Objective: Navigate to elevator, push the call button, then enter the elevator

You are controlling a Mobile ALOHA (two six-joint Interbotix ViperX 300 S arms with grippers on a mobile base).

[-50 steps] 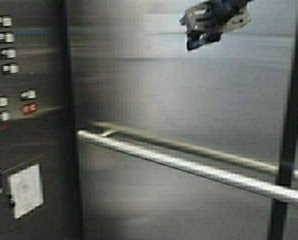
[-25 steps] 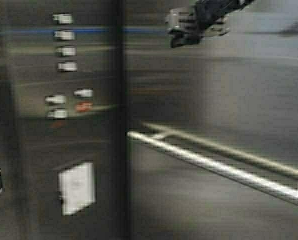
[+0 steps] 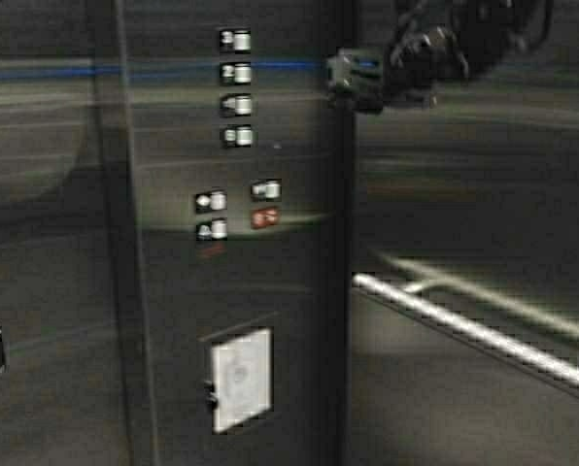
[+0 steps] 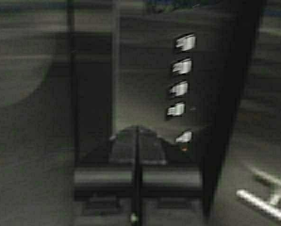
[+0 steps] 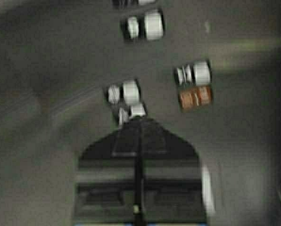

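With the robot inside the elevator (image 3: pixel 445 214), steel walls look rigid and slick; nothing needs gripping. Right claw (image 5: pixel 139 120), pinched closed and empty, points at the button panel (image 3: pixel 236 194); left claw (image 4: pixel 136 136) likewise.

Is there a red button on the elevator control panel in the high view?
Yes, one red button sits on the control panel, below a silver button.
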